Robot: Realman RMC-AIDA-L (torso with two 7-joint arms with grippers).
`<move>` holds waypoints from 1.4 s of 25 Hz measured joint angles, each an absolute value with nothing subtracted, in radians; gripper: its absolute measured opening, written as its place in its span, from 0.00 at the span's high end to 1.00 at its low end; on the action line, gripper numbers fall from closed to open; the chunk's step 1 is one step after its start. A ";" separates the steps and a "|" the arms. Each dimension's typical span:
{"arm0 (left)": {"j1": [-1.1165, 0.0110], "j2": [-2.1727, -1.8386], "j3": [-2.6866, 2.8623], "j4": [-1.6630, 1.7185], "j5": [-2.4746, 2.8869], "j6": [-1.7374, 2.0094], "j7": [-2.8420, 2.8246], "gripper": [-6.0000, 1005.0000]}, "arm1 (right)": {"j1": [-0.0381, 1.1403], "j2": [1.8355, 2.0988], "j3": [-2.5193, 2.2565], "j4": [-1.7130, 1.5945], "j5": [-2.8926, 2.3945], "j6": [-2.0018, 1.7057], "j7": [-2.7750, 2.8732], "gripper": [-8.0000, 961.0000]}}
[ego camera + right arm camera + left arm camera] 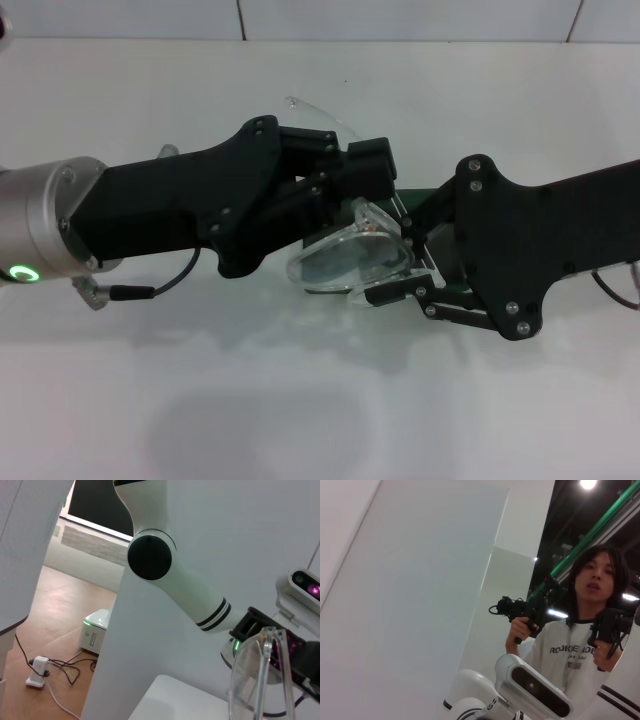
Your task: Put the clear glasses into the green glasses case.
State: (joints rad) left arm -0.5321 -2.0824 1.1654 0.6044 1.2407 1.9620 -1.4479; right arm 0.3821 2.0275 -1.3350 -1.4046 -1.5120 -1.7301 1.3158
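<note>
Clear glasses (350, 262) are up off the white surface (300, 400) right in the middle, pinched between both arms. Going left to right: the left end effector (345, 195) looks clamped on the frame's upper edge, one clear arm sticking up behind it, and the right end effector (405, 262) grips the opposite end. The green glasses case (428, 205) sits mostly hidden just behind the right one, so that arm's nearer. Can't tell if the lid's open.
</note>
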 joint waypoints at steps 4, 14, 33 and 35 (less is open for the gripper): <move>-0.534 -2.081 1.169 0.604 1.243 1.963 -1.451 0.91 | 0.378 2.028 -1.335 -1.405 -1.505 -1.730 1.311 0.87; -0.537 -2.079 1.186 0.606 1.251 1.963 -1.456 0.91 | 0.375 2.025 -1.334 -1.390 -1.489 -1.730 1.294 0.87; -0.490 -2.081 0.952 0.546 1.223 1.960 -1.448 0.91 | 0.346 2.025 -1.334 -1.392 -1.456 -1.750 1.257 0.87; -0.485 -2.075 0.907 0.528 1.228 1.957 -1.450 0.91 | 0.327 2.026 -1.335 -1.408 -1.438 -1.763 1.215 0.87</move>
State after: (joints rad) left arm -0.4853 -2.0748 0.9073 0.5280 1.2283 1.9570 -1.4504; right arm 0.3271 2.0260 -1.3345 -1.4079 -1.4381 -1.7626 1.2149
